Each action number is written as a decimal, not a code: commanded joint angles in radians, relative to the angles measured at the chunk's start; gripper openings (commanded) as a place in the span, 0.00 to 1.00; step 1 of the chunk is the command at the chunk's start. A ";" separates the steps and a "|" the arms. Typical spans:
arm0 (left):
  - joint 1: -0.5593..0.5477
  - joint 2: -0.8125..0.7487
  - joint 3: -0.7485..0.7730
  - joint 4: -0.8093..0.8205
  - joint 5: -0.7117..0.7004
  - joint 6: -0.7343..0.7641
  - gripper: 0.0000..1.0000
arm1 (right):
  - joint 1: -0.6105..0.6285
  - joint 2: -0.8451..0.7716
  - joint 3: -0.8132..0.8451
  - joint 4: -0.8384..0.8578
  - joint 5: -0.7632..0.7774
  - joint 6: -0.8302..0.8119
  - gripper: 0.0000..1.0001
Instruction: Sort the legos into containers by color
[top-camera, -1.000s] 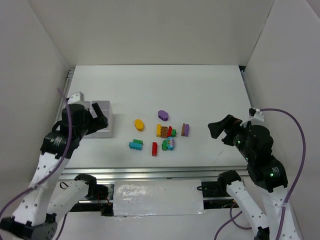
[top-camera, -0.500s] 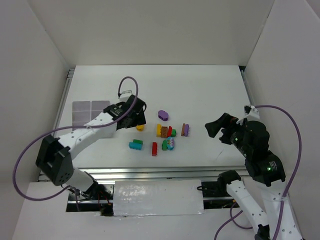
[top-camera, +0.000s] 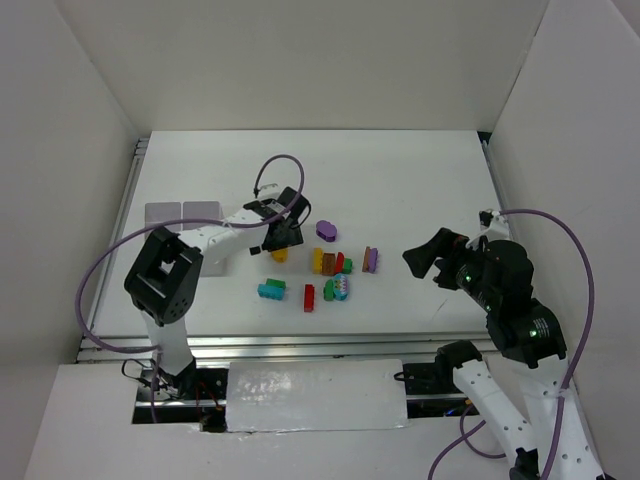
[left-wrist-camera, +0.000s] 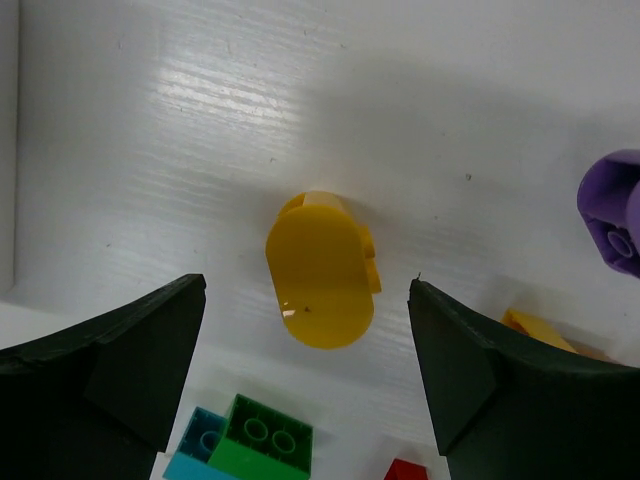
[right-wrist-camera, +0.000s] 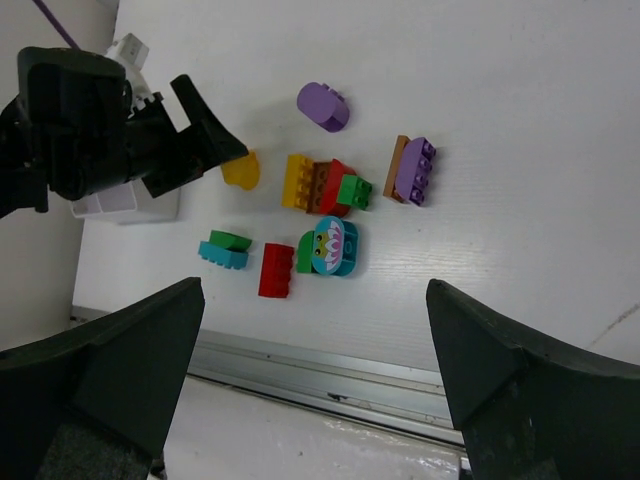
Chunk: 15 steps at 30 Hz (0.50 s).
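By my reading the sorting has hardly started: every one of the legos that shows lies loose on the table (top-camera: 420, 170), and none can be seen in a compartment.

Nearest the arm bases, the right gripper (top-camera: 428, 252) hangs over bare table to the right of the bricks. Its jaws are spread wide and hold nothing.

The near row of pieces has a red studded brick (top-camera: 309, 297), a teal brick (top-camera: 268, 291) with a green one just behind it, and a teal oval piece (top-camera: 341, 288) touching another green one. Just behind sits a tight cluster of a yellow studded brick (top-camera: 318, 261) and brown-orange, red and green bricks pressed together. Close to its right is a purple studded brick (top-camera: 371, 259) with an orange piece against it.

Next comes the yellow oval brick (left-wrist-camera: 320, 270), on the table to the left of the cluster. The left gripper (top-camera: 278, 240) is poised over it with its jaws spread, one finger on each side; in the wrist view neither touches the brick. This looks like the first pick being lined up.

Farther back lies a purple oval brick (top-camera: 326, 231), apart from the others. At the far left is the white organiser tray (top-camera: 165, 213), largely hidden by the left arm. The parts that show hold no brick I can make out.

So about a dozen pieces remain to be moved, and the joined ones probably need separating.
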 joint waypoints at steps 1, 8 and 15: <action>0.028 0.016 -0.013 0.076 0.023 -0.024 0.95 | 0.010 0.002 -0.008 0.061 -0.042 -0.021 1.00; 0.037 0.090 -0.002 0.127 0.069 0.005 0.88 | 0.010 0.005 -0.014 0.064 -0.051 -0.022 1.00; 0.038 0.096 -0.034 0.147 0.083 -0.004 0.68 | 0.008 0.001 -0.013 0.059 -0.039 -0.022 1.00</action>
